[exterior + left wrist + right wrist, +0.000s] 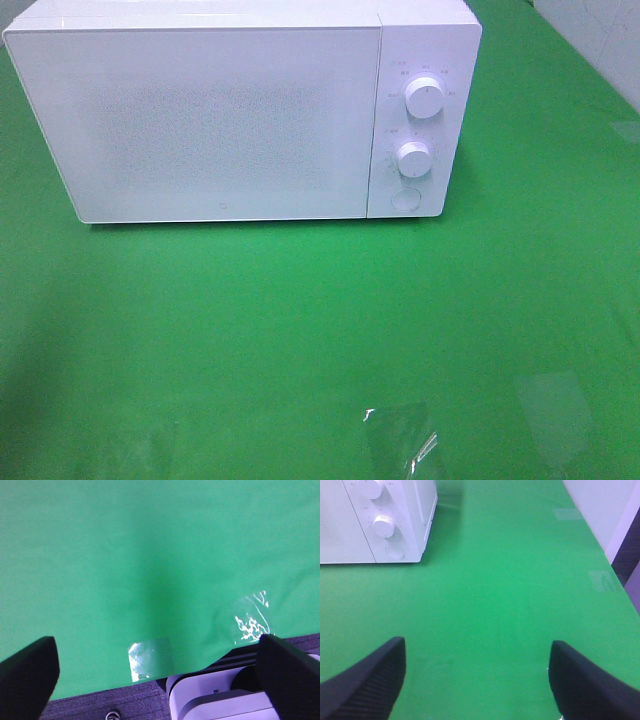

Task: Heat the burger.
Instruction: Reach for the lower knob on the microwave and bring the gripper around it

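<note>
On the table point(300, 330) in front of the shut microwave point(200, 110) no burger shows; whether it sits inside, I cannot tell. Both the left fingers point(27, 675) and right fingers point(365, 680) are released and empty, and the right arm seems nearer the microwave.

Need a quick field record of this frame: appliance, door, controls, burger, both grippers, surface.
appliance: white microwave, at the back of the table
door: shut, the inside is hidden
controls: upper knob, lower knob, round button, all on the microwave's right panel
burger: not in any view
left gripper: open, nothing between its fingers, over the table's near edge
right gripper: open, nothing between its fingers, over bare cloth
surface: green cloth
other: clear tape patch on the cloth near the front edge
</note>
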